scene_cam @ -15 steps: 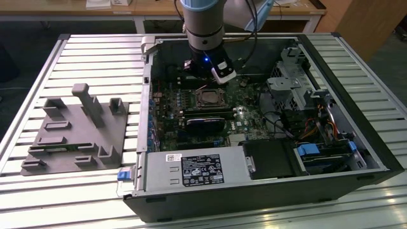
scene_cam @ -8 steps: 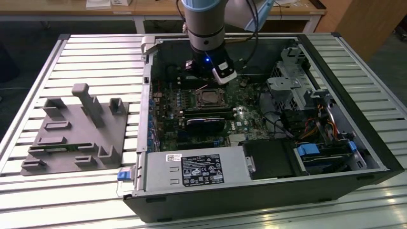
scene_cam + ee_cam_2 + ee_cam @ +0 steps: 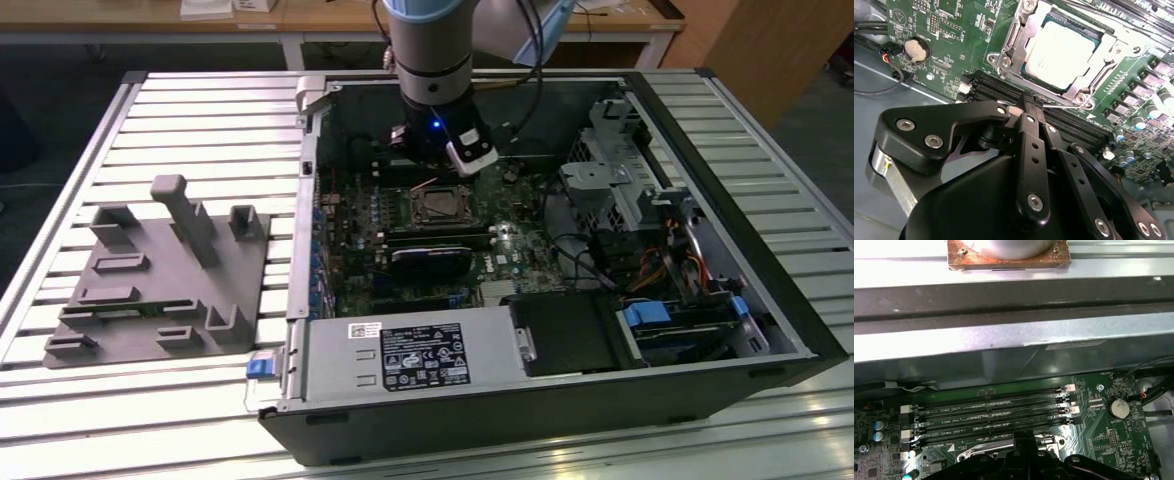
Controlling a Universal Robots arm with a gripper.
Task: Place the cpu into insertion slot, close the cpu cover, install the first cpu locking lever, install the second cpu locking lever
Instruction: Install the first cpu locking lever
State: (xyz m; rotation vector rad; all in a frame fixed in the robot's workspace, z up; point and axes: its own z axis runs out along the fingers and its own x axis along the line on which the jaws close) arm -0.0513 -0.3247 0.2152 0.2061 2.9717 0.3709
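The cpu (image 3: 1061,50) lies flat in its socket on the green motherboard, its greyish top showing through the open middle of the cpu cover (image 3: 1010,45). The silvery cover frame is folded down around the chip. In the exterior view the socket (image 3: 443,207) sits mid-board inside the open case. My gripper (image 3: 1033,102) hovers just beside the socket's edge, over the memory slots, with its black fingers pressed together. A thin silvery locking lever (image 3: 1066,106) runs along the socket edge right at the fingertips; whether they touch it is unclear. The fingertips (image 3: 1024,436) also rise into the first wrist view.
Several black memory slots (image 3: 989,415) run beside the socket, with a coin battery (image 3: 1119,408) past their end. A black fan card (image 3: 430,265), the power supply (image 3: 407,355) and drive cage (image 3: 627,190) crowd the case. A grey fixture (image 3: 160,275) rests on the slatted table.
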